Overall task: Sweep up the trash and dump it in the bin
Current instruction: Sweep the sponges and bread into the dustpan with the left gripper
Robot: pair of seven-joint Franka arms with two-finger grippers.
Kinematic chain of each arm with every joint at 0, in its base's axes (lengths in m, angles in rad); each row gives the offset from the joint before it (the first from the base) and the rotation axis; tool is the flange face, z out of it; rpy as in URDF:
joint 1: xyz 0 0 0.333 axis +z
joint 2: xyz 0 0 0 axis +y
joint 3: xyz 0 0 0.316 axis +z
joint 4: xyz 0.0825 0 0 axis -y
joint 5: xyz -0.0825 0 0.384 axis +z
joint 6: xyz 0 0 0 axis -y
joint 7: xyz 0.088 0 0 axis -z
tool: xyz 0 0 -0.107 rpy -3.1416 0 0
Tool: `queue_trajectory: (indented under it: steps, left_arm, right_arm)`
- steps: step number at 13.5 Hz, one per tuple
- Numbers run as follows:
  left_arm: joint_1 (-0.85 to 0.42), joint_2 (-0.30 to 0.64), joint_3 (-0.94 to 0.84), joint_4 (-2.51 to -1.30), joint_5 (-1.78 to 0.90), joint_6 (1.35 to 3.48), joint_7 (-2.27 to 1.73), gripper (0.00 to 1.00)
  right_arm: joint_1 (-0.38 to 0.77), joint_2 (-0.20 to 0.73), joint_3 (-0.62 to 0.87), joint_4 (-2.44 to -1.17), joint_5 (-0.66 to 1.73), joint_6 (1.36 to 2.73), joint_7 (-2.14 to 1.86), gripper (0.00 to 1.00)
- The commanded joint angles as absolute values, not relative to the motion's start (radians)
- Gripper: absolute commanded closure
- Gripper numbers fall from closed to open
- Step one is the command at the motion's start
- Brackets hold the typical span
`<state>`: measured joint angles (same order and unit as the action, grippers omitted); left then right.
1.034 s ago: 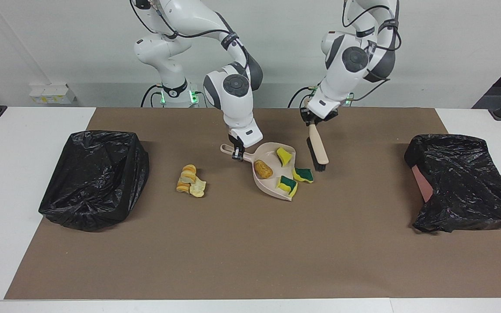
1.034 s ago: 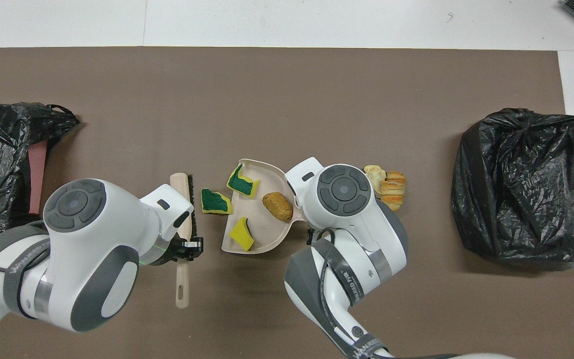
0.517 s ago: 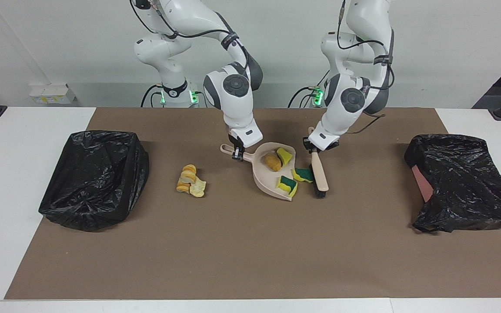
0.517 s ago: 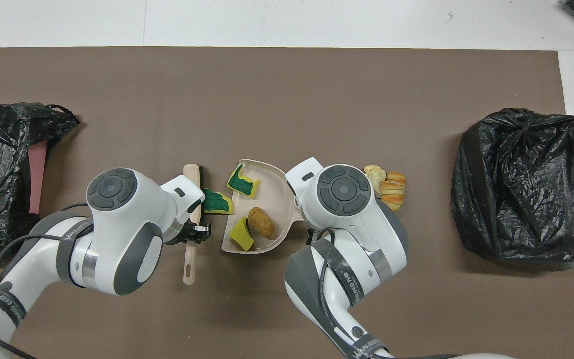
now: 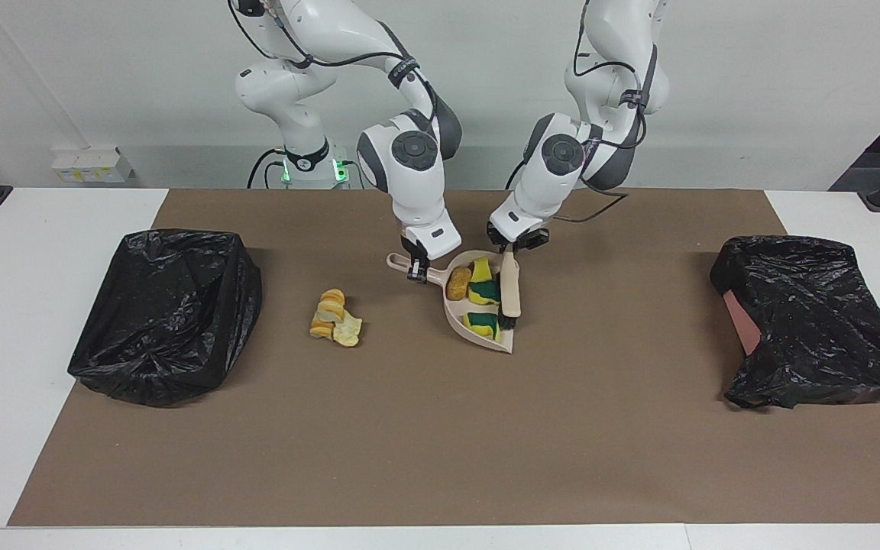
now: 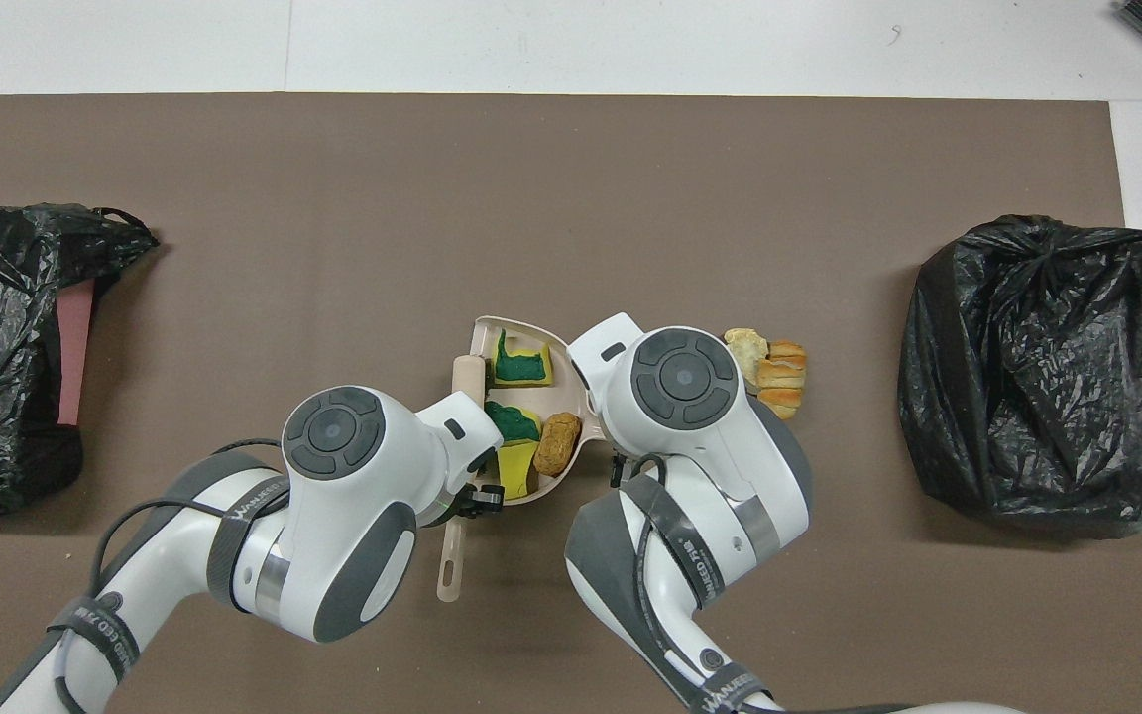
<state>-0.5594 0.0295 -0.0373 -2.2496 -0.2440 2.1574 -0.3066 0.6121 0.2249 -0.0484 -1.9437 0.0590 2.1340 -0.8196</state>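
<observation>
Left gripper [image 5: 515, 246] I've got clamped on the brush [image 5: 511, 286] handle, bristles at the dustpan [image 5: 503, 341] mouth. Right gripper [image 5: 415, 270] grips the dustpan handle. Sponges [image 5: 482, 291] and brown lump [image 5: 458, 283] sit in the dustpan; bread bits [image 5: 335, 318] lie beside it, toward the right arm's bin [image 5: 165, 313].

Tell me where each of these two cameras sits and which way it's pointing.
Facing view: high, across the table, looking at the robots; both arms are cut off by the top edge, left gripper on the brush, right gripper on the dustpan handle.
Overhead view: above the robots' end, looking steeply down; arms enter from the bottom.
Shared: dustpan, brush, bread pieces, two black bags, half a turn apart.
</observation>
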Motion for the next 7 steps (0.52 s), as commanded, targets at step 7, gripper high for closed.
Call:
queue_trajectory:
  steps: [7]
  left_arm:
    - [-0.373, 0.011, -0.02, -2.25, -0.169, 2.142, -0.304, 1.0]
  right_arm:
    - [0.603, 0.21, -0.046, -1.951, 0.051, 2.14, -0.801, 1.0]
